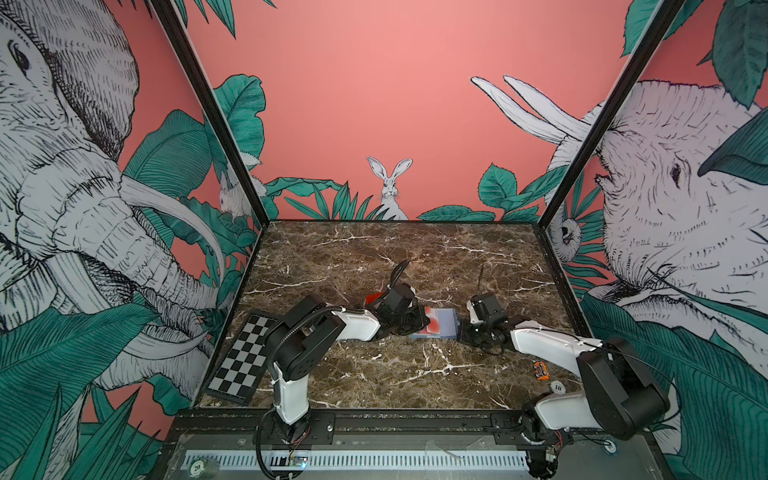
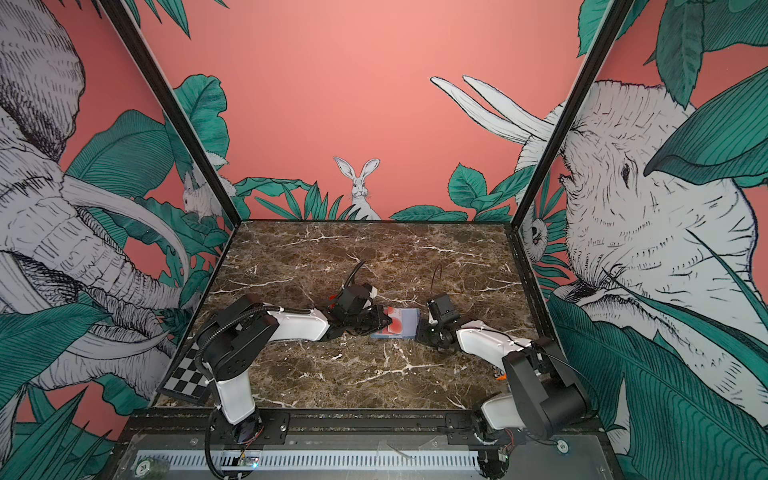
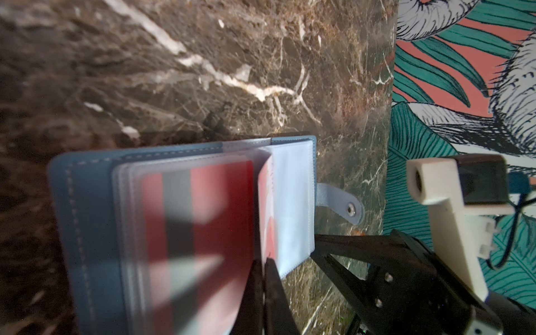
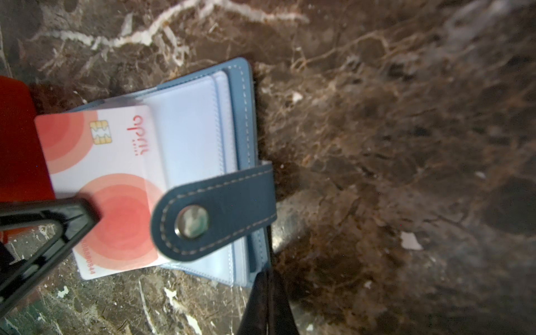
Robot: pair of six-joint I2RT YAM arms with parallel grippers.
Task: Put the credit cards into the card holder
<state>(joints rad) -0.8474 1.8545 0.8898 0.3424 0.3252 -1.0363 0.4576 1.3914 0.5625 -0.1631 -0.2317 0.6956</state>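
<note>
Card (image 4: 116,185): thin, judged stiff, slick, light; half inside a clear sleeve of the open card holder (image 4: 191,130), middle of the table (image 1: 415,374); take by its free edge, where the left pincer (image 3: 264,269) pinches it; right pincer (image 4: 268,287) closed at the holder's corner, hold unclear.

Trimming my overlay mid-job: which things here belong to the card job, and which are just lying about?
Job: card holder; white card in left tool; red card on the table.
Lying about: checkerboard panel; small orange item; round "10" token.
</note>
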